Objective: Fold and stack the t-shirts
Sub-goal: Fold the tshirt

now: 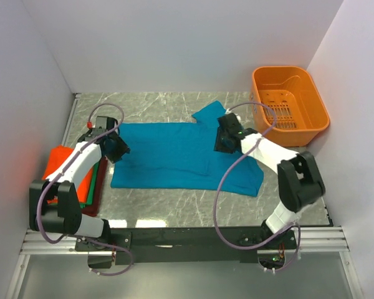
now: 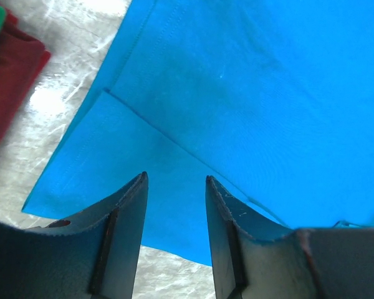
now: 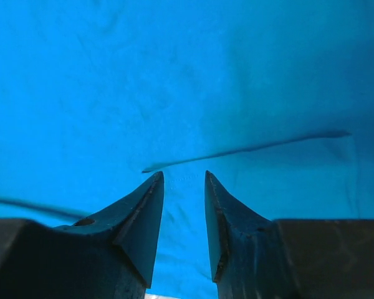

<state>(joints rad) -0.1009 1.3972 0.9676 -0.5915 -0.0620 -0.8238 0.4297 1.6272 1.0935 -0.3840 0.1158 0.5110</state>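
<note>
A teal-blue t-shirt (image 1: 174,156) lies partly folded in the middle of the table, one sleeve pointing to the back. It fills most of the left wrist view (image 2: 249,81) and the right wrist view (image 3: 143,81). A stack of folded t-shirts, orange (image 1: 57,163) on top with green and dark red (image 2: 12,75) under it, lies at the left. My left gripper (image 1: 116,148) is open over the shirt's left edge (image 2: 176,180). My right gripper (image 1: 223,138) is open over the shirt's right part near a fold line (image 3: 184,177). Neither holds cloth.
An orange plastic basket (image 1: 311,99) stands at the back right. The table is grey marble (image 1: 143,106), with white walls on three sides. A black rail (image 1: 187,237) with the arm bases runs along the near edge.
</note>
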